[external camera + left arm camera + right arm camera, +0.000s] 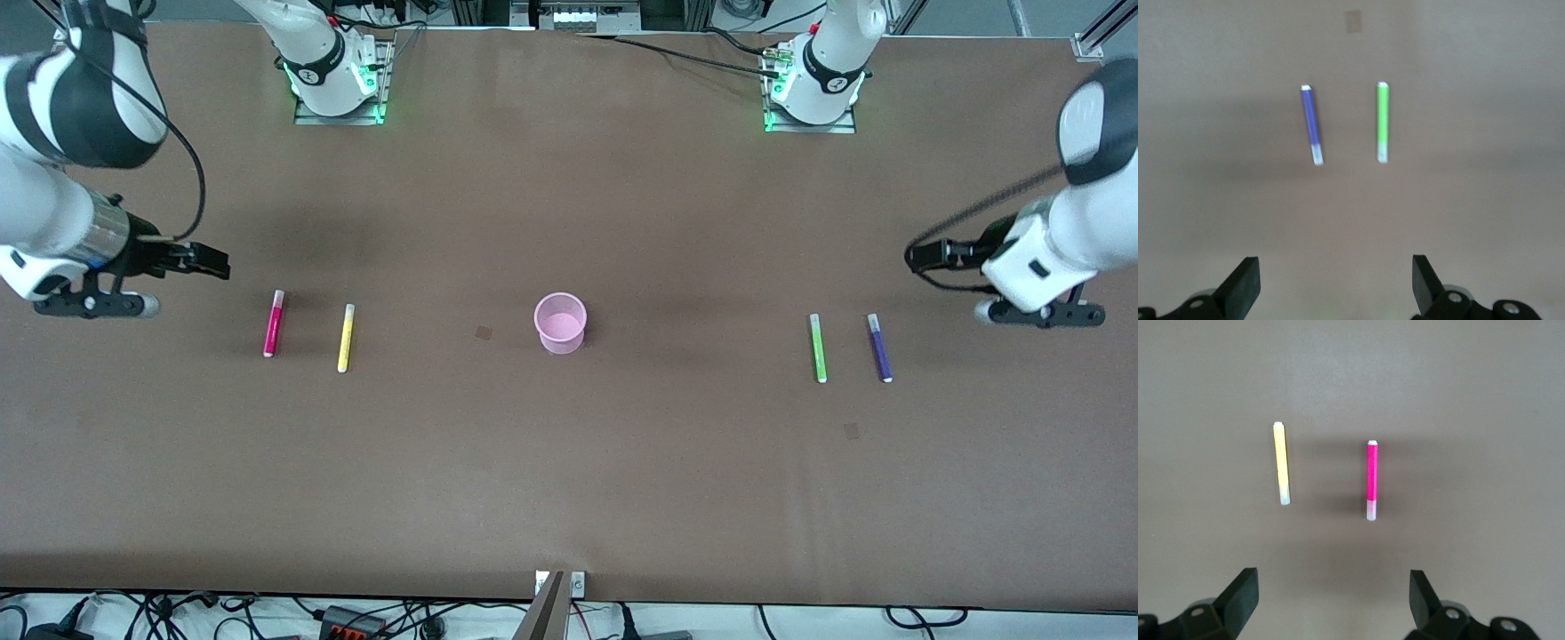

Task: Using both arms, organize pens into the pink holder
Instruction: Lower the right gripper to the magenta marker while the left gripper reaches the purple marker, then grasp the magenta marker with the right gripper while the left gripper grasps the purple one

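We see the left gripper (1335,287) with its fingers (1245,283) spread wide and nothing between them, hanging in the air over bare table at the left arm's end. The right gripper (1333,603) is the same: its fingers (1243,599) stand wide apart and empty, over bare table at the right arm's end.

Moving outward from the left gripper, we find the purple pen (879,348) lying flat on the table, and just beside it toward the middle the green pen (817,348), the two roughly parallel and apart from each other. From the right gripper outward lie the magenta pen (274,323) and then the yellow pen (345,338), also side by side with a clear gap between them.

The pink holder (560,323) stands upright near the middle of the table (569,480), well apart from both pairs of pens, with nothing in it that we can see. Open brown surface surrounds the cup on every side, and a wide strip of it runs between the pens and the table edge nearest the front camera. Both arm bases sit at the edge farthest from that camera.
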### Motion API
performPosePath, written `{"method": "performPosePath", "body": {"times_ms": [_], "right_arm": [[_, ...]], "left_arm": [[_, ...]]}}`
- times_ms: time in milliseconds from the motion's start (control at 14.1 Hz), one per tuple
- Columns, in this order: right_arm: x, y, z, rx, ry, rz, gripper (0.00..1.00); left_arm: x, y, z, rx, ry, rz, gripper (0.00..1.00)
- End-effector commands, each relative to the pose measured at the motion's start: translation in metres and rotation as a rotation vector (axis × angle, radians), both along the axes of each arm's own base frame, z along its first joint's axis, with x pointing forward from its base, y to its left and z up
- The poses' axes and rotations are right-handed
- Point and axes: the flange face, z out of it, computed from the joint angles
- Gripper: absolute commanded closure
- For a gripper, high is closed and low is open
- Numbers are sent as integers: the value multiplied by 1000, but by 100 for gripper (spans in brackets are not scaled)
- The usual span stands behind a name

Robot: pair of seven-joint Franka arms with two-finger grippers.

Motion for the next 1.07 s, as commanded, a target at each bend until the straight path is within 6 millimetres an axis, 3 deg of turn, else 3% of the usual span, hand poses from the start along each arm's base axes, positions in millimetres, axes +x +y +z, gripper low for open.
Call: {"method": "performPosePath", "body": {"times_ms": [0, 356, 640, 783, 996], "right_arm": [[12, 0, -40, -1, 17, -4, 0], [31, -12, -142, 1, 52, -10, 0], [30, -31, -233, 17, 99, -23, 0], [30, -33, -252, 19, 97, -23, 0], [30, -40, -253, 6, 98, -24, 0]], "left_arm": [[20, 22, -61, -11, 5, 15, 0], [37, 47, -178, -23, -36, 60, 2], [27, 47, -228, -24, -72, 62, 6], [17, 45, -248, 8, -113, 22, 13], [17, 43, -258, 26, -167, -7, 23]]}}
